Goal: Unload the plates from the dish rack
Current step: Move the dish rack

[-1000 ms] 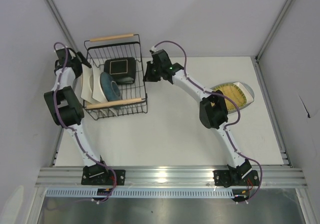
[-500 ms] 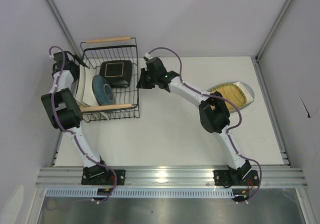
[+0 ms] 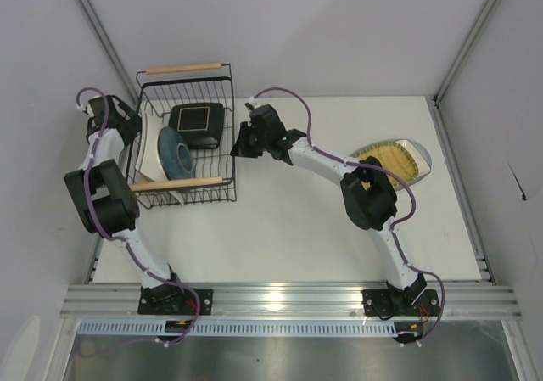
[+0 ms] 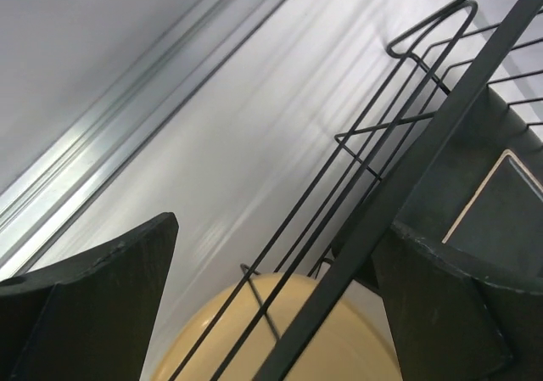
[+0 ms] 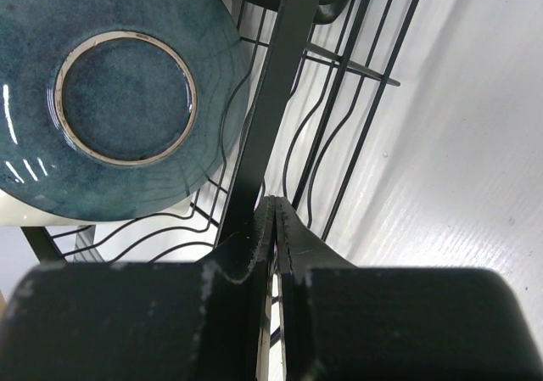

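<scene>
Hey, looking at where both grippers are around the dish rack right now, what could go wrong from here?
1. The open left gripper straddles the rim wire of the dish rack, with the tan plate below. Closing might pinch wire along with the plate and lift the rack.
2. The shut right gripper is at the rack's right wall. A push could slide the rack and tip the teal plate propped inside.
</scene>
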{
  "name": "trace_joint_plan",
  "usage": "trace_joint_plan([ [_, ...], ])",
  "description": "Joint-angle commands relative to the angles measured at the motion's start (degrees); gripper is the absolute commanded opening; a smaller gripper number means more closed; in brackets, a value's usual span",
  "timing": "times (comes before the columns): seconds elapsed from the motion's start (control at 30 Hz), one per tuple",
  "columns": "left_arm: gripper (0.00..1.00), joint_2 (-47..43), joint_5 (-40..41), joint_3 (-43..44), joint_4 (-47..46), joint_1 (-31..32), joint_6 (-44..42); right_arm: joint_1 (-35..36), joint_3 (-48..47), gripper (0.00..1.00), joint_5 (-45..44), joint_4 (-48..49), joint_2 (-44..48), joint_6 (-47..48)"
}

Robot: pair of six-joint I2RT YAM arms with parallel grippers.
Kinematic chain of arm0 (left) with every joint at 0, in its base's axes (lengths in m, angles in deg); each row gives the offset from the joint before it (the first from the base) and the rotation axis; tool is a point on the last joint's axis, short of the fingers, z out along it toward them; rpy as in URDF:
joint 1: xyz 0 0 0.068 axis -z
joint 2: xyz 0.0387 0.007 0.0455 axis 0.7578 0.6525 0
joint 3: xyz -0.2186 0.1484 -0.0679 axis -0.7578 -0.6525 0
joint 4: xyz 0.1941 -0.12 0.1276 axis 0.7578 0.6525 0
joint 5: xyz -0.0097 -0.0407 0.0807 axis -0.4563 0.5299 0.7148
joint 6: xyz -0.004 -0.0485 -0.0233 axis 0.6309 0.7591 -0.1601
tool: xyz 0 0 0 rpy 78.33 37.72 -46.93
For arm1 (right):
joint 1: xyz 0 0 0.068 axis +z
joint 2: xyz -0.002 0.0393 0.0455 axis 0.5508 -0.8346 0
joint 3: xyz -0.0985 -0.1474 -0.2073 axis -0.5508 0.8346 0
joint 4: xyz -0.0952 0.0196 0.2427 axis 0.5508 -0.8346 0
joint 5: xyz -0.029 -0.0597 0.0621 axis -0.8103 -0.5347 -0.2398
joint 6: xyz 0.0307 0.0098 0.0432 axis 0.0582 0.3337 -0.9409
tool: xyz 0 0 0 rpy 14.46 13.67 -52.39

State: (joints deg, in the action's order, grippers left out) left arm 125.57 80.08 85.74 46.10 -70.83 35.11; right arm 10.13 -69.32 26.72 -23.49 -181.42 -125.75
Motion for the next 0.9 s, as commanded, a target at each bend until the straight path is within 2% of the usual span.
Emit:
trace_joint_plan([
  [0.0, 1.00, -7.48, 4.94, -2.12, -3.76, -0.67, 2.61, 3.56, 2.72, 0.07, 4.51, -3.30, -0.32, 0.59],
  [0.13, 1.00, -9.68, 6.88, -4.40, -3.40, -3.30, 8.14, 3.21, 2.55, 0.07, 5.65, -3.04, -0.67, 0.85],
  [0.3, 0.99, -12.93, -0.12, -11.69, -7.80, -5.15, 12.18, 2.77, 2.73, 0.07, 6.71, -2.07, -1.47, 0.67],
  [0.33, 1.00, -13.72, -1.37, -13.09, -10.50, -6.11, 14.98, 2.59, 2.73, 0.07, 7.06, -1.99, -1.64, 0.67],
  [0.47, 0.99, -20.13, -8.66, -27.56, -25.88, -8.40, 21.59, 2.42, 3.43, 0.07, 7.42, -1.81, -1.56, 1.11],
  [0.7, 1.00, -26.29, -15.87, -35.60, -38.29, -11.13, 33.88, 1.80, 4.84, 0.07, 8.29, -0.93, -1.38, 1.20],
  [0.83, 0.99, -32.43, -14.39, -41.47, -37.87, -11.84, 38.64, 1.54, 5.45, 0.07, 8.73, -0.49, -1.38, 1.38],
  [0.87, 1.00, -36.10, -11.95, -42.62, -36.64, -11.92, 39.43, 1.54, 5.45, 0.07, 8.82, -0.40, -1.38, 1.38],
])
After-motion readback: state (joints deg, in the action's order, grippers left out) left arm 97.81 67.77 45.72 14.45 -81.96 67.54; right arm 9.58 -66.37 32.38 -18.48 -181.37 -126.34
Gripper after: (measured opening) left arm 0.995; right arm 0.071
